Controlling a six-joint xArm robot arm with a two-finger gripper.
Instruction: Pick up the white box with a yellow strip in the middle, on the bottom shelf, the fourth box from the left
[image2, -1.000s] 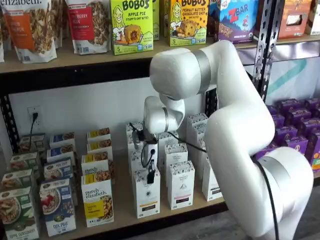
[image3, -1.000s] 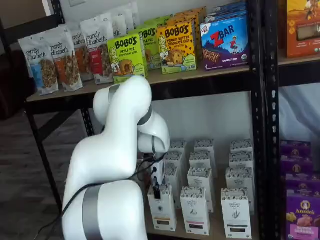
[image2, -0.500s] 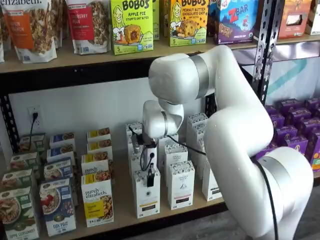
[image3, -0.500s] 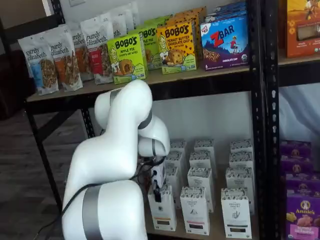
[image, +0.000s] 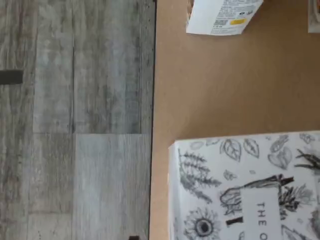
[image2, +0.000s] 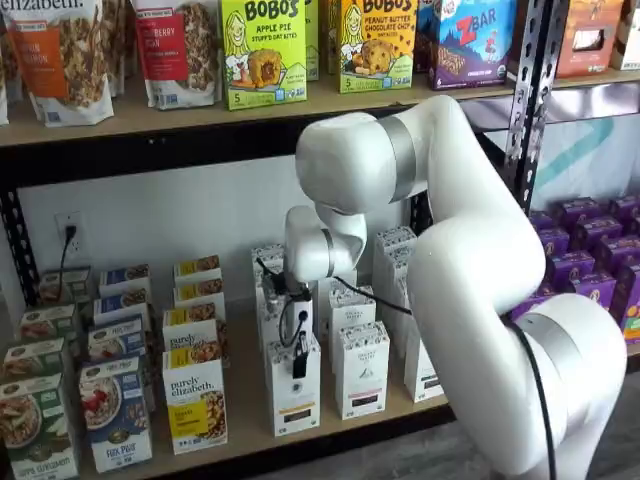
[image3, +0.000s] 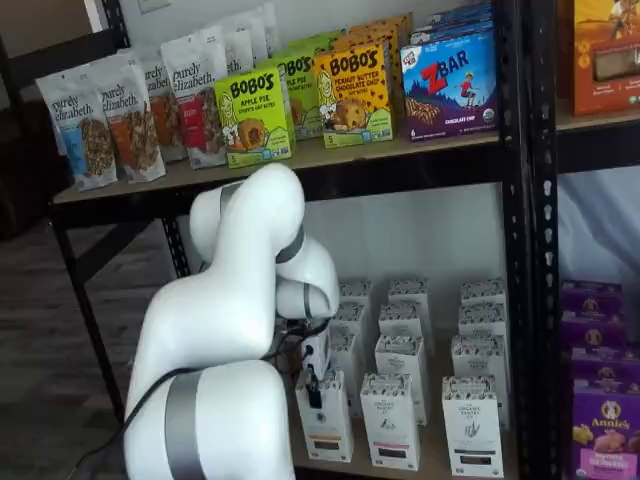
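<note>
The gripper (image2: 299, 362) hangs over the front white box (image2: 294, 388) near the front edge of the bottom shelf (image2: 240, 425), jaws spread wide and empty. This looks like the approach; next it should descend and close on the carton's sides.

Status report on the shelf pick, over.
Gripper at the white box's top, black fingers side-on, jaws can't be read; box not lifted. White box upright at the bottom shelf's front edge. Like white cartons close beside it.
</note>
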